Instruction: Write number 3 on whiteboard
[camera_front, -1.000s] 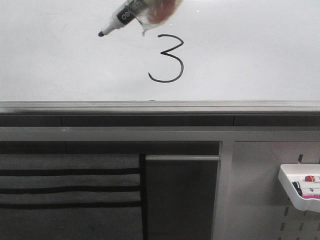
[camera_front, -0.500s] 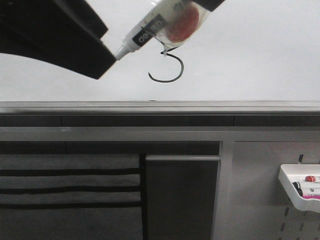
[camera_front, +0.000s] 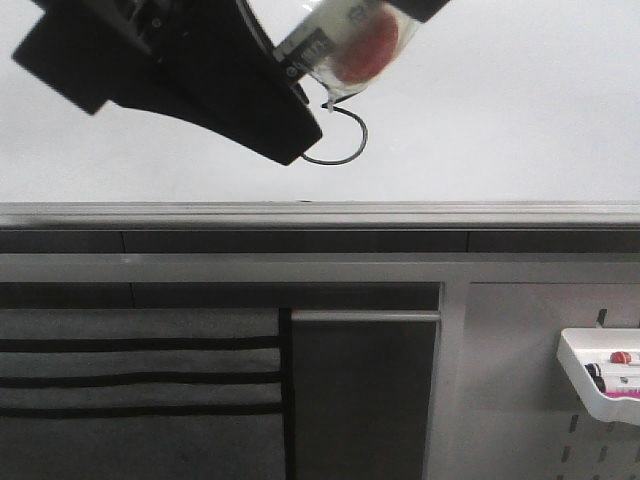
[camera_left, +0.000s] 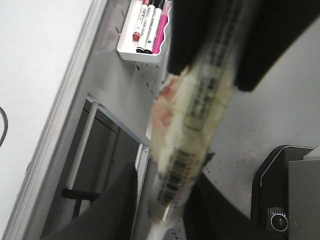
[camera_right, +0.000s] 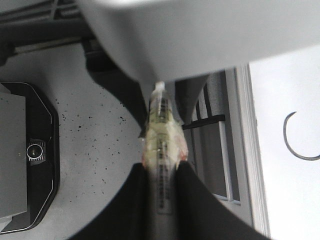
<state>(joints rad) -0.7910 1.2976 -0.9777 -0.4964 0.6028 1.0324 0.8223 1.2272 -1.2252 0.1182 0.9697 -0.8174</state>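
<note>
Right gripper (camera_right: 161, 197): black fingers clamped on the barrel of a white marker pen with black print and clear tape holding a red patch (camera_right: 160, 150); the pen's white tip end points away from the fingers, touching or just short of a large blurred grey body. Left gripper (camera_left: 160, 220): dark fingers either side of the same taped pen (camera_left: 197, 125); whether they are pressing on it cannot be told. In the front view the left arm's black housing (camera_front: 190, 70) covers the pen's tip, and the taped pen covers the upper loop of the thin black hand-drawn number 3 (camera_front: 340, 145); only its lower curve shows on the glossy white whiteboard (camera_front: 520, 110), just above the grey metal edge rail (camera_front: 320, 215). White tray holding markers (camera_front: 600, 385) hangs on the grey perforated panel (camera_front: 520, 440), lower right.
</note>
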